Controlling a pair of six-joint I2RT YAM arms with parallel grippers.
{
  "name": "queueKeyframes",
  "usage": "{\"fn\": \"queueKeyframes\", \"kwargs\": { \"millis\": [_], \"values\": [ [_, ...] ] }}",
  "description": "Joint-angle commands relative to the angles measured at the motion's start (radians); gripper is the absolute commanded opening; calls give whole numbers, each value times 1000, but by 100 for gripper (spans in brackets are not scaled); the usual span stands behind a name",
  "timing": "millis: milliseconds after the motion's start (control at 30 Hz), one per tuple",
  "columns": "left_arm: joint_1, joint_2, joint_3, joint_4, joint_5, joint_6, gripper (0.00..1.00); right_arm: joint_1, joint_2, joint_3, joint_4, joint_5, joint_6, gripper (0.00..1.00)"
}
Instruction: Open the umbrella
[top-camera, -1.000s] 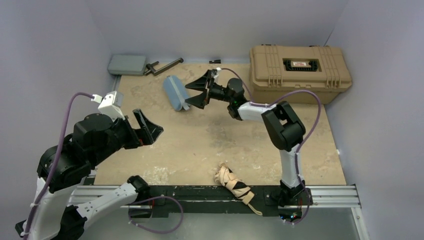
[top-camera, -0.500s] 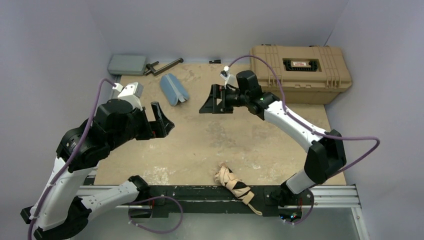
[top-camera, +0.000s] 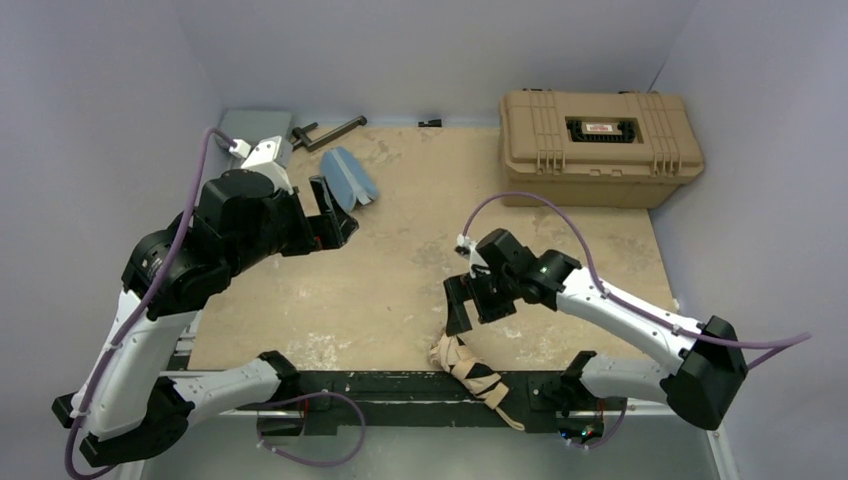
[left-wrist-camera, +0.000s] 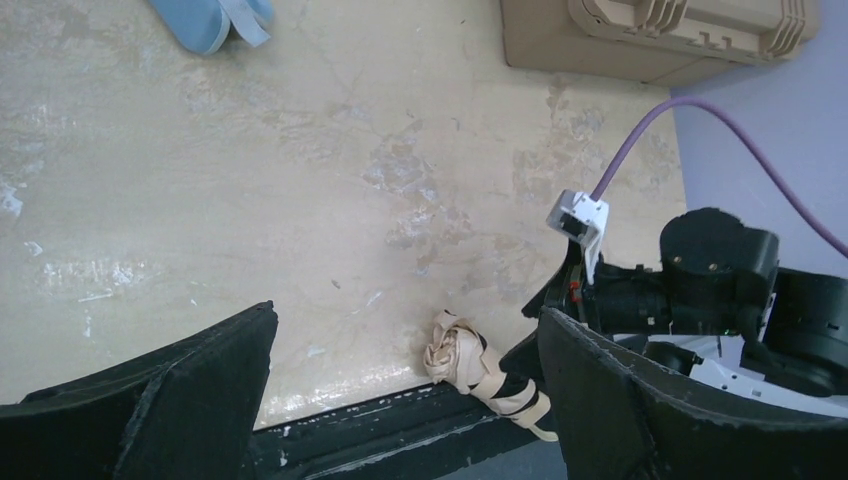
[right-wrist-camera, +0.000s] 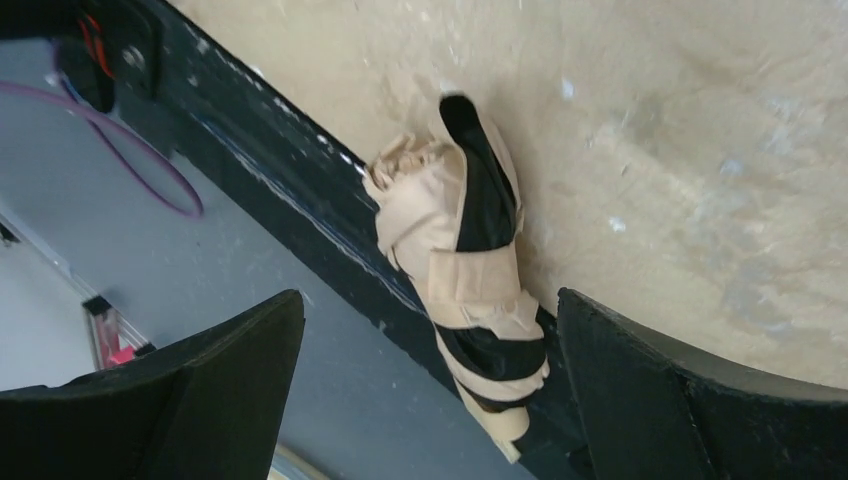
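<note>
The umbrella (top-camera: 468, 368) is folded and strapped shut, a beige and black bundle. It lies at the table's near edge, its cream handle end over the black rail. It also shows in the left wrist view (left-wrist-camera: 478, 362) and the right wrist view (right-wrist-camera: 462, 250). My right gripper (top-camera: 458, 312) is open and hovers just above the umbrella's canopy end, with the bundle between its spread jaws (right-wrist-camera: 430, 300) and not touching. My left gripper (top-camera: 335, 212) is open and empty, raised over the table's left side, far from the umbrella (left-wrist-camera: 405, 320).
A tan hard toolbox (top-camera: 598, 145) stands at the back right. A blue pouch (top-camera: 350, 180) lies at the back left, close to my left gripper. A grey case (top-camera: 255, 128) and a black tool (top-camera: 330, 133) lie at the back left corner. The black rail (top-camera: 380, 388) runs along the near edge.
My right arm has swung from beside the blue pouch at the back down to the near edge over the umbrella. My left gripper has risen and moved back toward the pouch.
</note>
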Motion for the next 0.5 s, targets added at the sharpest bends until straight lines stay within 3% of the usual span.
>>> {"fn": "queueKeyframes", "kwargs": {
  "millis": [0, 167, 467],
  "values": [
    [7, -26, -44, 72, -5, -67, 99, 34, -52, -78, -29, 33, 45, 95],
    [8, -57, -100, 106, 23, -78, 99, 42, -47, -164, 62, -52, 49, 91],
    [15, -55, -140, 91, 56, -17, 100, 180, 142, -204, 195, -119, 78, 89]
  ]
}}
